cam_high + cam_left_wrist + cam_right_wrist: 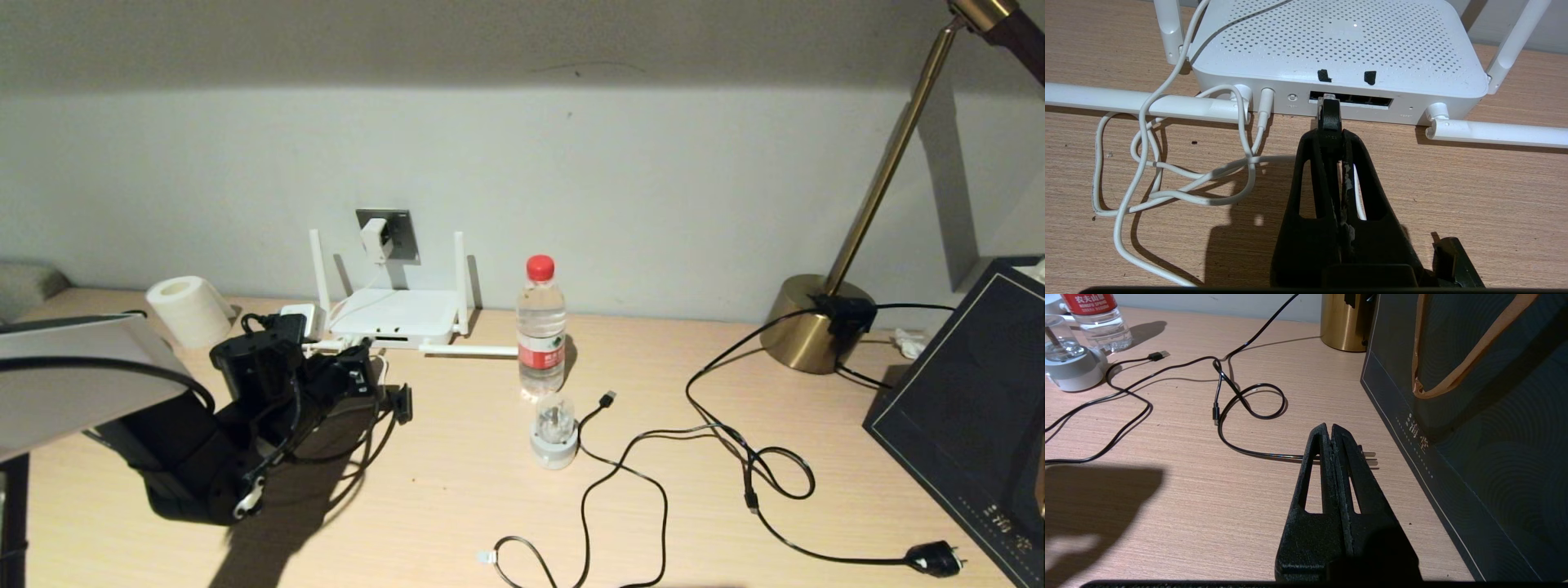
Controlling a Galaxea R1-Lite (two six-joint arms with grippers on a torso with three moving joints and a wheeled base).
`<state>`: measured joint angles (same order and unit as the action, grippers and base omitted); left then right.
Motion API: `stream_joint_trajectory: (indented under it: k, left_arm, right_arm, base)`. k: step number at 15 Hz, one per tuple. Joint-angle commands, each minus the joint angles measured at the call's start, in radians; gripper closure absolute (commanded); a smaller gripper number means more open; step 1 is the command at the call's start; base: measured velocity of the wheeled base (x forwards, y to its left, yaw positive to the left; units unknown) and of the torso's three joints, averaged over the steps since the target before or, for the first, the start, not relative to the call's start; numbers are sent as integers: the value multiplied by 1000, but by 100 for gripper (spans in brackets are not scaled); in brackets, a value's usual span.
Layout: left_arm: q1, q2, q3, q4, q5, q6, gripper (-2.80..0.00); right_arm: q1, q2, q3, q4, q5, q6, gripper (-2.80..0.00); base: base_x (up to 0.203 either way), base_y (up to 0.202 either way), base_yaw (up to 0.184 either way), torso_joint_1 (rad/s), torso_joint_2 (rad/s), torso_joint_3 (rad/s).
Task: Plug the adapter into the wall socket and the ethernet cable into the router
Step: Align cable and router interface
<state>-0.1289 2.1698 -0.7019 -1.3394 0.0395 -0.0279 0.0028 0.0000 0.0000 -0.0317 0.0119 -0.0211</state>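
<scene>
Left gripper (pixel 1329 134): clamped on the ethernet cable (pixel 1328 112), clear plug tip at the leftmost port of the router (pixel 1331 45), at or just inside the mouth. Right gripper (pixel 1331 430): closed, empty, parked above the table (pixel 1188 506). Adapter (pixel 374 238): seated in wall socket (pixel 400 233). Risk: a tilted plug could jam on the port edge, or the push could slide the light router back.
</scene>
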Motion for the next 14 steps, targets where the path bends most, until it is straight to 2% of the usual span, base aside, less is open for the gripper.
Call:
stream_joint_trajectory:
  k: [1,14]
  left_arm:
    - [0,6,-1,-7,1,-1,0]
    - [0,15,-24,-7,-3,-1,0]
  right_arm:
    - [0,0,9,-1,0,0,0]
    - [0,0,9,-1,0,0,0]
  base:
    - [0,0,0,0,0,0]
    - [0,0,0,0,0,0]
